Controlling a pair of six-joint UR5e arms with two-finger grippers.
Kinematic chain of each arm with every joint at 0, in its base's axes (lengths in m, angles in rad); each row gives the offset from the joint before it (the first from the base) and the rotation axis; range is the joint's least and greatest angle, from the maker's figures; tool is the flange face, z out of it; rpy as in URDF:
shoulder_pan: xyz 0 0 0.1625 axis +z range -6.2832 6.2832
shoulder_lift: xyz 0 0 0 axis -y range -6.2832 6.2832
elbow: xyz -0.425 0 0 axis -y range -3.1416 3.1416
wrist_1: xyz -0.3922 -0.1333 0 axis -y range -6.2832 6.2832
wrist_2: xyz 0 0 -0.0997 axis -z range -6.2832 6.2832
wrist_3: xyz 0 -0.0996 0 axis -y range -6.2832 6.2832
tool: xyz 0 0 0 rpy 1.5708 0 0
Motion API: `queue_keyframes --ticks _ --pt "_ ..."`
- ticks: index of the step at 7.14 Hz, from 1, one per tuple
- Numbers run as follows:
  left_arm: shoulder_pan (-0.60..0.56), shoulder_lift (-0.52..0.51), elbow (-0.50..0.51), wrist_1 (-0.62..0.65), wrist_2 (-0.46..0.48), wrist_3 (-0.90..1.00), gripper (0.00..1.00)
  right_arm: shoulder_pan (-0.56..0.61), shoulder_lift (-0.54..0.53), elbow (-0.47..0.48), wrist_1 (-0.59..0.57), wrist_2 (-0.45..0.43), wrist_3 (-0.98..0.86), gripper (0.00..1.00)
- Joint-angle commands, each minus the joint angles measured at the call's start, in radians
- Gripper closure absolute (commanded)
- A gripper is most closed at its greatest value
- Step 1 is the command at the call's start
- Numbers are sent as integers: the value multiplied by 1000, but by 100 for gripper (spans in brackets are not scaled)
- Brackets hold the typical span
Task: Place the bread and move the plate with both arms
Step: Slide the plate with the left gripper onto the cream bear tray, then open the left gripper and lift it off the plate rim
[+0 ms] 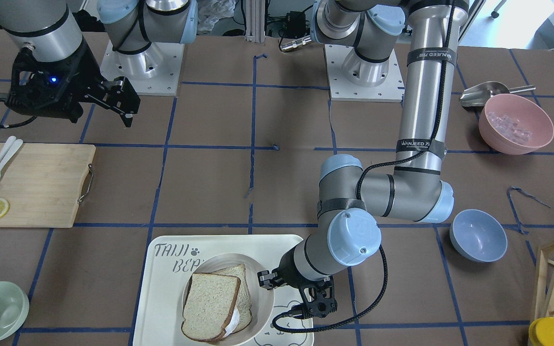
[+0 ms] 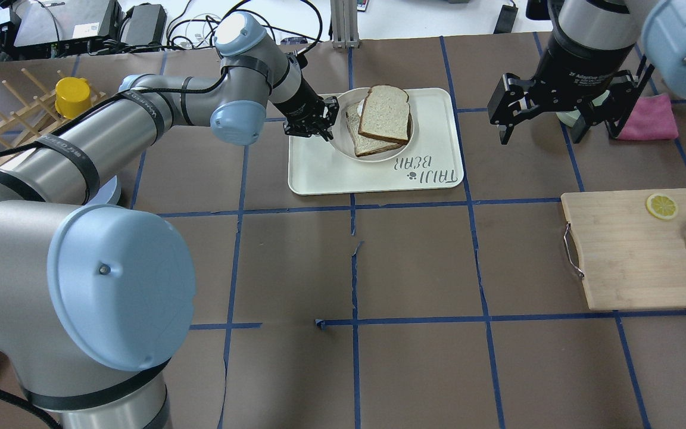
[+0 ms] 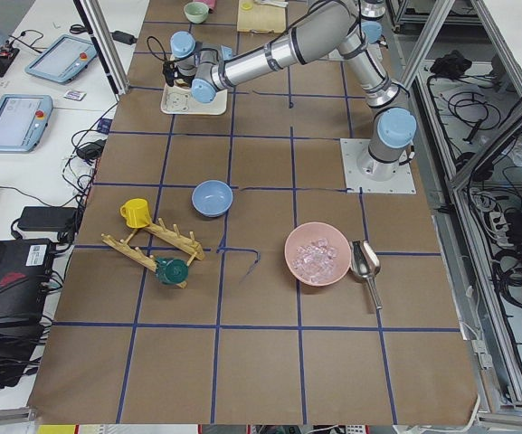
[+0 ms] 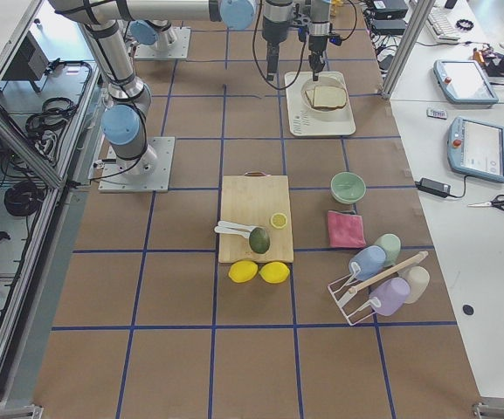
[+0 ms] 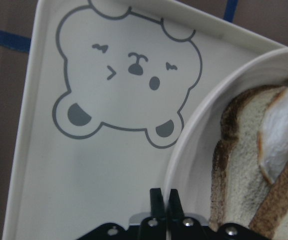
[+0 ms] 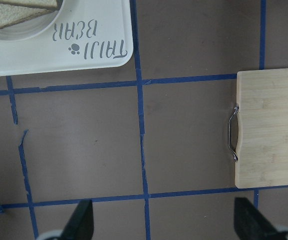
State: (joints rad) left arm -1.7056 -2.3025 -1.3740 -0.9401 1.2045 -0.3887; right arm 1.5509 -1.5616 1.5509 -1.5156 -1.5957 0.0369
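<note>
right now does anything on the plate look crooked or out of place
Yes. The top bread slice sits askew on the lower slice, turned and not lined up with it, and a white filling shows between them. The plate itself sits within the tray.

The left gripper (image 2: pixel 319 132) pinched the rim of the plate (image 2: pixel 340 143). Just past its fingertips the bread (image 2: pixel 384 113) lay on a second slice (image 2: pixel 362 143) in that plate, which sat on the tray (image 2: pixel 331 179). The right gripper (image 2: pixel 542 134) hung beyond the tray's opposite side, with the cutting board (image 2: pixel 629 256) lower and outward of it.
</note>
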Motion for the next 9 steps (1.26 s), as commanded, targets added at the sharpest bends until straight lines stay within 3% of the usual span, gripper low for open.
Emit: queue_keyframes --ticks 1,3,4,5,7,9 --pt "0 -6 6 0 -2 -16 50 0 0 0 0 -1 -2 0" --pt "1 41 15 -19 4 -41 25 -2 2 0 5 0 -11 0" --pt "1 99 23 -108 4 -35 18 -2 0 -2 3 8 -14 0" --pt "6 185 39 -241 24 -20 15 -2 0 -2 3 10 -17 0" --pt "15 318 90 -435 252 179 8 -5 1 -2 -12 11 -101 0" --pt "60 450 108 -572 345 283 8 -8 3 -2 -15 10 -101 0"
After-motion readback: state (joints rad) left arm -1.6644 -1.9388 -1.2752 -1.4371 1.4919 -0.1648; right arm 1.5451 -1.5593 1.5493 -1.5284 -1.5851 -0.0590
